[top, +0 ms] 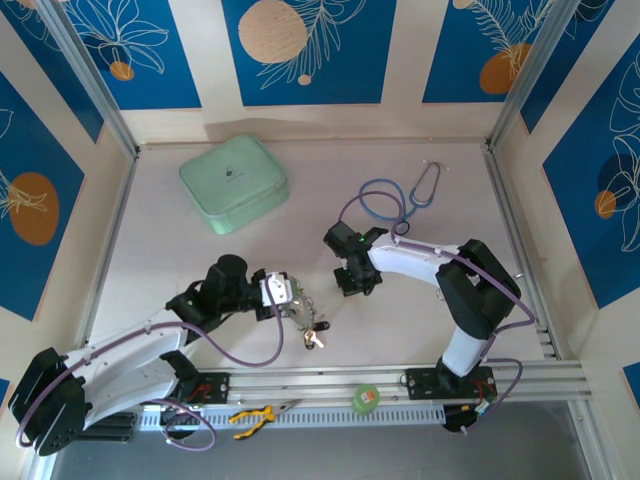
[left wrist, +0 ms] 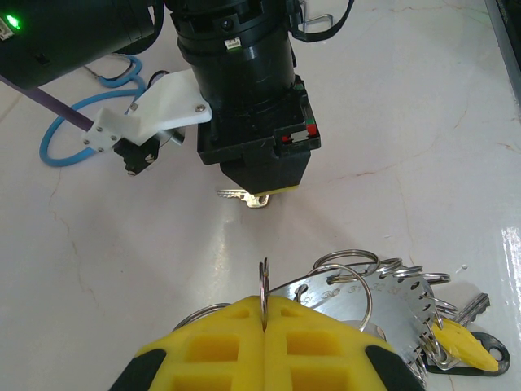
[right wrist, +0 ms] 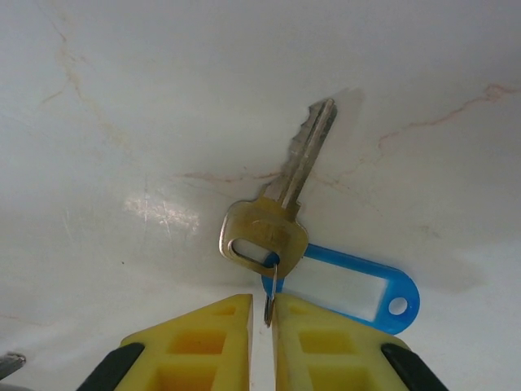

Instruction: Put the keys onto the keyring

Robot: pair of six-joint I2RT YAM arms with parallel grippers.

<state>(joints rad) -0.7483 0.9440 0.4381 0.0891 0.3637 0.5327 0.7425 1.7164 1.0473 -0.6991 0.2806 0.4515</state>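
The keyring (left wrist: 391, 305), a flat silvery disc with stamped numbers and a notched rim, hangs from my left gripper with several small split rings, a yellow tag (left wrist: 460, 346) and keys at its right edge. My left gripper (left wrist: 264, 305) is shut on one thin split ring standing edge-on beside the disc. In the top view the left gripper (top: 290, 300) sits over that bunch (top: 312, 328). My right gripper (right wrist: 263, 314) is closing on the small ring of a brass key (right wrist: 269, 224) with a blue tag (right wrist: 350, 289). The key's blade points away, close to the table.
A blue stethoscope (top: 395, 200) lies behind the right arm and a mint-green case (top: 233, 183) at the back left. A green tape roll (top: 366, 398) and yellow pliers (top: 255, 414) rest on the front rail. The right gripper (top: 352, 280) hangs a short way right of the left one.
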